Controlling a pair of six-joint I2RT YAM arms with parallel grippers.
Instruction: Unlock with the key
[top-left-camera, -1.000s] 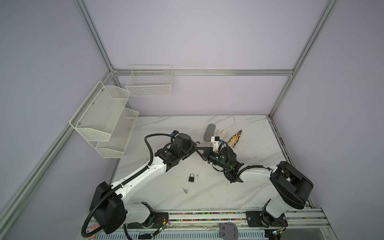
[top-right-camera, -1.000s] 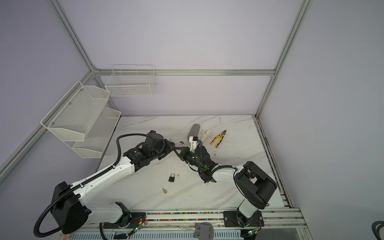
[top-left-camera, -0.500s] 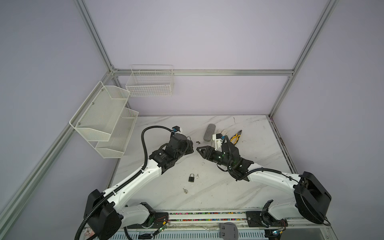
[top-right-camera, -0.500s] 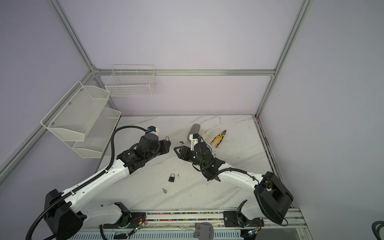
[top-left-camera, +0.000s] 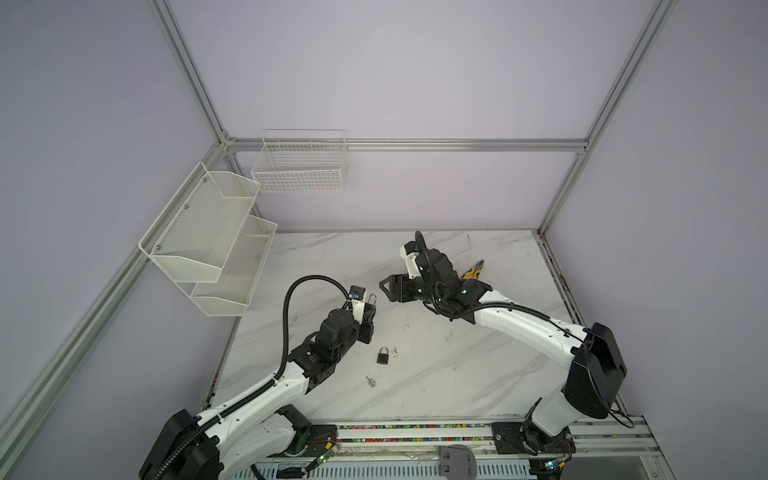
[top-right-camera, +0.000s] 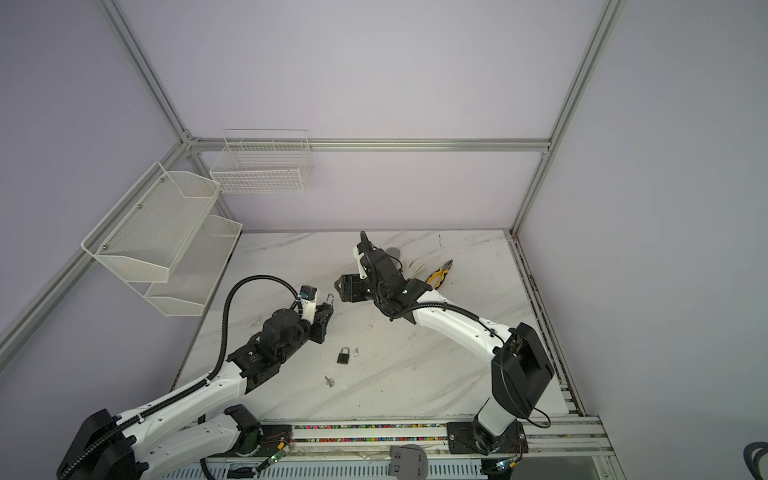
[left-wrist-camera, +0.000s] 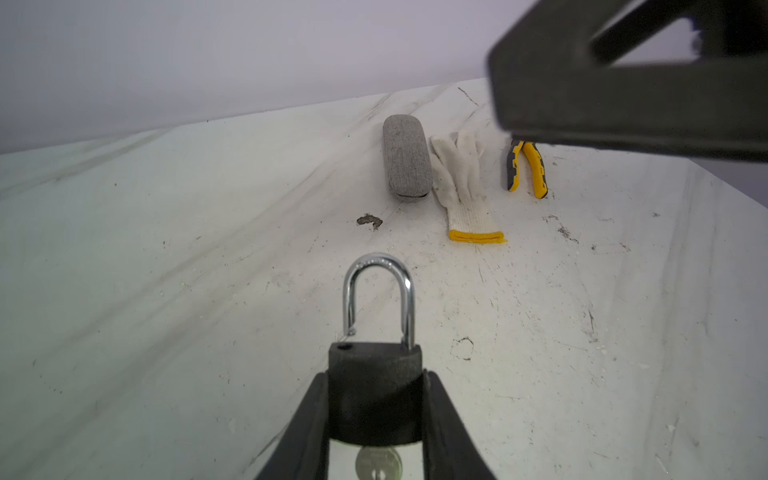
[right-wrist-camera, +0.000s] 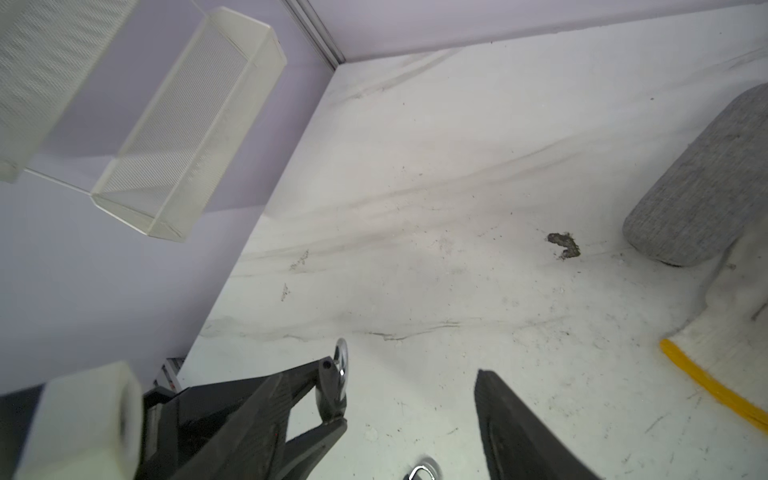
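Observation:
My left gripper (left-wrist-camera: 376, 376) is shut on the black body of a padlock (left-wrist-camera: 376, 399). One leg of its silver shackle (left-wrist-camera: 378, 291) stands lifted out of its hole. A round silver keyway face (left-wrist-camera: 378, 463) shows under the body; I cannot tell whether a key sits in it. In both top views this padlock (top-left-camera: 371, 301) (top-right-camera: 328, 301) is held above the table. My right gripper (top-left-camera: 384, 289) hangs open just right of it, holding nothing; both fingers show. A second padlock (top-left-camera: 383, 356) and a small silver key (top-left-camera: 370, 381) lie on the table.
A grey case (left-wrist-camera: 406, 156), a white glove with a yellow cuff (left-wrist-camera: 461, 178) and yellow-handled pliers (left-wrist-camera: 525, 166) lie at the back right. White mesh shelves (top-left-camera: 208, 245) hang on the left wall, a wire basket (top-left-camera: 299, 166) on the back wall.
The right gripper has gone from shut at the held padlock to open and has parted from it. The left gripper has drawn back toward the front left with the padlock.

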